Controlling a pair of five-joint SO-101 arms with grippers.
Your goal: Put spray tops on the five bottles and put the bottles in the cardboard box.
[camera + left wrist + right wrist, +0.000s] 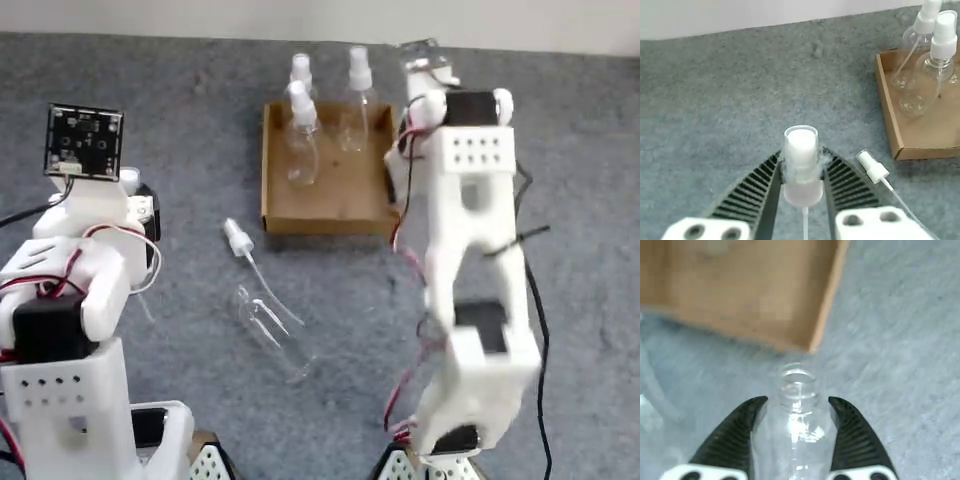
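My left gripper (801, 156) is shut on a white spray top (801, 172), held upright with its thin tube hanging down. My right gripper (797, 402) is shut on a clear open-necked bottle (797, 390), held just off the corner of the cardboard box (826, 305). From above, that bottle (424, 57) is by the near right corner of the box (330, 215). Three capped bottles (303, 140) stand in the box. A loose spray top (240, 240) and a clear bottle (272, 328) lie on the carpet in front of the box.
Grey carpet covers the table. The left arm (70, 290) is folded at the near left, with its camera board (84, 140) raised. Cables run along the right arm (478, 270). The loose spray top (872, 167) lies close to my left gripper.
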